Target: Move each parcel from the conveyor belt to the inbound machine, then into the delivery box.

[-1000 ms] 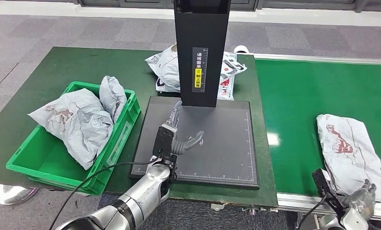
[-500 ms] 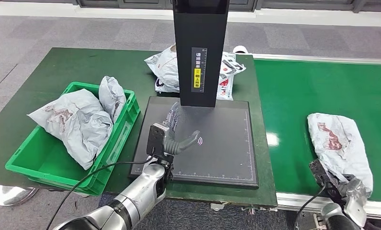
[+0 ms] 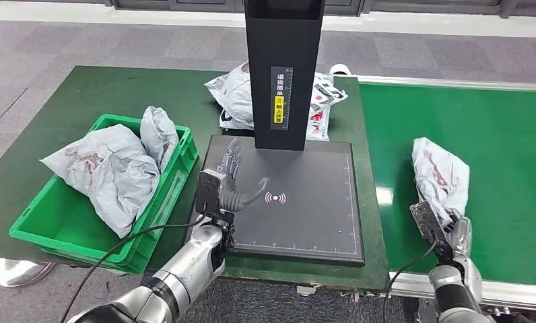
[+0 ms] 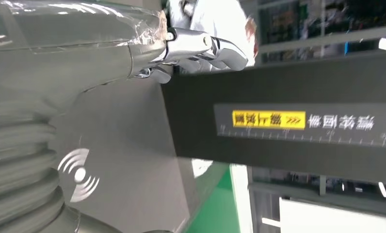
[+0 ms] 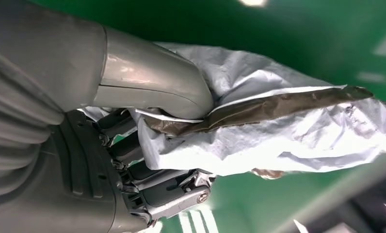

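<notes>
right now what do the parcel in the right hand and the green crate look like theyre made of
Parcel in the right hand: looks like thin grey plastic film, slightly glossy; it crumples into sharp creases under the grip. Green crate: apparently rigid moulded plastic, semi-gloss, with ribbed walls and a firm rim.

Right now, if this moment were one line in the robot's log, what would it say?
right hand: holds parcel above conveyor belt | left hand: open, over scanner plate | green box: two parcels inside
</notes>
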You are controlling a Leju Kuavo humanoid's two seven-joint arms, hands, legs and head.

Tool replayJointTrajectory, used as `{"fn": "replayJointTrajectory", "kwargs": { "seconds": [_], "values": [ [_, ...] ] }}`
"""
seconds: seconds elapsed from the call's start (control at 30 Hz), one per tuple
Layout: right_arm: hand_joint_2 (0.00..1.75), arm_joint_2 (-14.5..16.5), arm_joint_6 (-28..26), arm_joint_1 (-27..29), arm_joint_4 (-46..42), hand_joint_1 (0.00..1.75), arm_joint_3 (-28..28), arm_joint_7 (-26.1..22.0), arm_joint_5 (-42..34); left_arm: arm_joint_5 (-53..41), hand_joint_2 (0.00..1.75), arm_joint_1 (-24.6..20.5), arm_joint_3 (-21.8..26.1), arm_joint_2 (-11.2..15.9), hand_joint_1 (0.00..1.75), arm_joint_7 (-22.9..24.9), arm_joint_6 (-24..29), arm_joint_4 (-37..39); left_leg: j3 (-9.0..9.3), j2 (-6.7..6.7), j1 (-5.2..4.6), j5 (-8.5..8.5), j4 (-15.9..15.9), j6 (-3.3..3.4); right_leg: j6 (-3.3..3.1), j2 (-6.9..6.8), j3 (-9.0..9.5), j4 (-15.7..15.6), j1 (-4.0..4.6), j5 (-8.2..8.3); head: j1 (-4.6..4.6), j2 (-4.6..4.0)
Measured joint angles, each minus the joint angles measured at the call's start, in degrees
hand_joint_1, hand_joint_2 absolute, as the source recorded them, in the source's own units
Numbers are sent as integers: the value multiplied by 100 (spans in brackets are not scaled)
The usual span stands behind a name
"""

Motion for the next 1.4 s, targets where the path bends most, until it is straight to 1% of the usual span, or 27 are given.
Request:
{"fn": "replayJointTrajectory", "kwargs": {
  "seconds": [0.03, 0.1, 0.17, 0.23, 0.33, 0.43, 0.6, 0.73, 0.8, 0.83, 0.93, 0.97, 1.07, 1.17, 1.3, 1.4],
  "values": [
    [175, 100, 36, 119, -324, 175, 182, -99, -390, -57, 175, 10, 33, 15, 0, 0, 46, -54, 0, 0, 0, 0, 0, 0, 0, 0, 0, 0, 0, -1, 0, 0],
    [175, 277, 102, 407, -1042, 175, 679, -112, -1064, -177, 175, 38, 99, 44, 0, 0, 146, -178, -1, -1, 1, 0, -1, 0, -1, 0, -1, 0, 0, -3, 0, 0],
    [175, 401, 129, 682, -1734, 175, 1231, -98, -1520, -283, 175, 70, 153, 72, 0, 0, 244, -307, -3, 0, 1, -1, -2, -1, -3, 1, -4, 0, 0, -5, 0, 0],
    [175, 492, 159, 891, -2324, 175, 1734, -114, -1776, -365, 175, 93, 190, 91, 0, 0, 319, -420, -4, 1, 1, -2, -2, -1, -4, 3, -7, 0, 0, -6, 0, 0],
    [175, 624, 276, 1160, -3063, 175, 2392, -212, -1915, -481, 175, 107, 231, 103, 0, 1, 432, -574, -6, -2, 1, -2, -2, -1, -3, -3, -7, 0, 0, -7, 0, 0],
    [175, 764, 393, 1406, -3730, 175, 3013, -121, -1873, -558, 175, 106, 245, 108, 0, 11, 504, -698, -6, -2, 2, -2, -2, -1, -4, -2, -8, 0, 0, -7, 0, 0],
    [175, 831, 437, 1510, -4025, 175, 3378, -35, -1839, -569, 175, 99, 246, 106, 0, 20, 525, -741, -5, 0, 2, -2, -2, -1, -4, 2, -9, 0, 1, -7, 0, 0],
    [175, 963, 512, 1588, -4552, 175, 4748, 106, -2021, -472, 175, -3, 246, 101, 0, 23, 583, -779, -7, -1, 4, 0, -2, -2, -5, -1, -10, 0, 1, -7, -1, 0],
    [175, 971, 673, 1536, -4570, 175, 5069, 169, -2151, -402, 175, -56, 246, 99, 0, 16, 584, -756, -7, 0, 4, 0, -2, -2, -5, 1, -10, 0, 1, -6, 0, 0],
    [175, 971, 782, 1512, -4546, 145, 5212, 230, -2190, -380, 175, -79, 246, 97, 0, 13, 586, -741, -7, 0, 4, 0, -1, -2, -5, 1, -10, -1, 1, -6, -1, 0],
    [175, 971, 1169, 1476, -4361, 14, 5609, 515, -2222, -324, 175, -117, 246, 91, 0, 5, 597, -705, -7, -3, 3, 0, -1, -2, -5, -3, -9, -1, 1, -6, -2, 0],
    [175, 969, 1319, 1470, -4264, 0, 5721, 637, -2198, -297, 175, -121, 246, 90, 0, 3, 599, -698, -7, -4, 4, 0, -1, -2, -5, -3, -9, -1, 1, -6, -2, 0],
    [175, 958, 1738, 1429, -3896, 0, 6032, 952, -2052, -198, 175, -125, 246, 91, 0, 0, 613, -694, -8, -3, 4, 0, -1, -2, -5, -3, -9, -1, 2, -7, -2, 0],
    [175, 942, 1916, 1341, -3515, 0, 6234, 1040, -1970, -116, 175, -122, 246, 108, 0, 0, 674, -733, -8, -4, 4, -1, -1, -2, -5, -4, -9, -1, 2, -7, -2, 0],
    [175, 888, 1915, 1143, -2971, 0, 6355, 1024, -1992, 28, 175, -33, 246, 177, 0, 0, 878, -1018, -9, -4, 4, 0, -1, -2, -5, -3, -9, -1, 1, -7, -1, 0],
    [175, 866, 1642, 1029, -2770, 0, 6360, 919, -2038, 116, 175, 121, 252, 235, 0, 0, 1066, -1360, -9, -3, 3, 0, -1, -2, -4, -3, -9, -1, 1, -6, -1, 0]
  ]
}}
